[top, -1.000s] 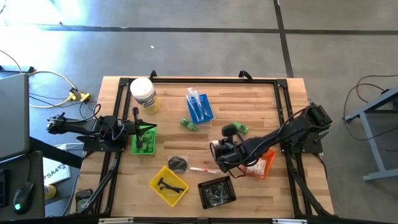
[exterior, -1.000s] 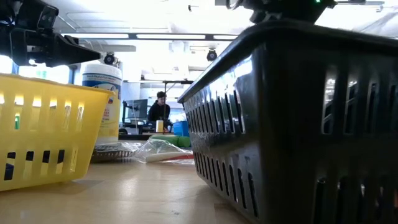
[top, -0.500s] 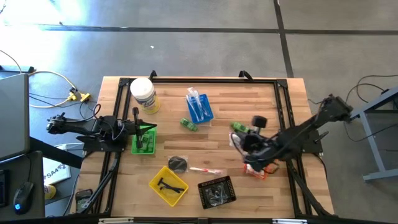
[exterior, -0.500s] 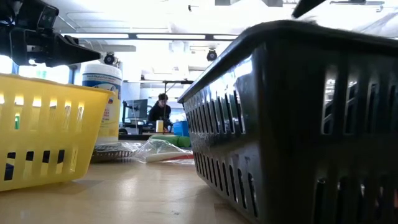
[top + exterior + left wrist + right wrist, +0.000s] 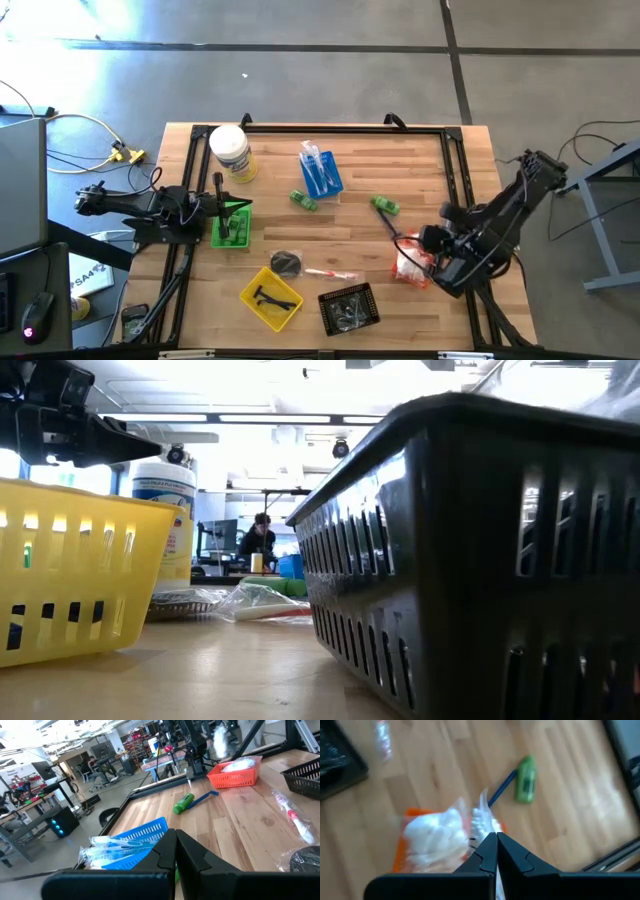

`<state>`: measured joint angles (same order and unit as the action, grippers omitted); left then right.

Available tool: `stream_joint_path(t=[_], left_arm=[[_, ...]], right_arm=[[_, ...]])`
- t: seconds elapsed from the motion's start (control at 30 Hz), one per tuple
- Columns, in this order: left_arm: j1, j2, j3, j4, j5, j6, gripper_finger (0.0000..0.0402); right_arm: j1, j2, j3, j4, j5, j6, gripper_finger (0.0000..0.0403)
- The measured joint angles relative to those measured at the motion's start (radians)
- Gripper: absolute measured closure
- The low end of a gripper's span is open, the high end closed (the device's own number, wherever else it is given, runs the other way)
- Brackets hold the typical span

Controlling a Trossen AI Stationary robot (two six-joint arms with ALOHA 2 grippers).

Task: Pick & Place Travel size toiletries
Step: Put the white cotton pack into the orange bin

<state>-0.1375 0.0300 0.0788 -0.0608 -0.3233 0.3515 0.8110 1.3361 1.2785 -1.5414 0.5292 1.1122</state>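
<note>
Grey floor lies all around my wooden table [image 5: 400, 160]. From the high view, the right tool [image 5: 428, 240] hangs near the right edge of the table, just over the orange tray [image 5: 412, 268]. That tray is full of white sachets [image 5: 407, 266]. A green bottle [image 5: 386, 205] lies a little way off toward the far edge. Another green bottle [image 5: 304, 200] lies near the middle. A wrapped toothbrush [image 5: 328, 273] lies near the front edge, next to the black tray [image 5: 349, 307]. The left tool [image 5: 218, 186] waits by the left edge, over the green tray [image 5: 231, 224].

From the low view, I see the black tray's wall up close and the yellow tray [image 5: 75, 565] beside it. A crinkly clear wrapper [image 5: 262, 600] lies between them, farther back.

From the left wrist view, the left tool's fingers [image 5: 192, 855] are pressed together with nothing in them. The blue tray [image 5: 131, 840] holds wrapped toothbrushes.

From the right wrist view, the right tool's fingers [image 5: 510, 855] are together on a white sachet [image 5: 485, 820], which sticks up above the orange tray.

I think a sachet is very light, soft and crinkly. It could slip or bend. I would pinch it by a flat edge, not the puffy middle. I think the green bottles are stiff and smooth and may roll, so I would hold one across its middle.
</note>
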Motion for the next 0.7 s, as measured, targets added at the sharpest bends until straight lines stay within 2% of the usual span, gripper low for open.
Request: stream_joint_path(t=[0.17, 0.47, 0.7], left_arm=[[0.0, 0.0, 0.0, 0.012, 0.0, 0.001, 0.0402], [0.0, 0.0, 0.0, 0.012, 0.0, -0.016, 0.0402], [0.0, 0.0, 0.0, 0.011, 0.0, -0.029, 0.0402]], right_arm=[[0.044, 0.002, -0.048, 0.026, -0.015, 0.088, 0.0401], [0.052, 0.003, -0.248, 0.135, -0.059, 0.165, 0.0401], [0.051, 0.003, -0.287, 0.186, -0.08, 0.17, 0.0401]])
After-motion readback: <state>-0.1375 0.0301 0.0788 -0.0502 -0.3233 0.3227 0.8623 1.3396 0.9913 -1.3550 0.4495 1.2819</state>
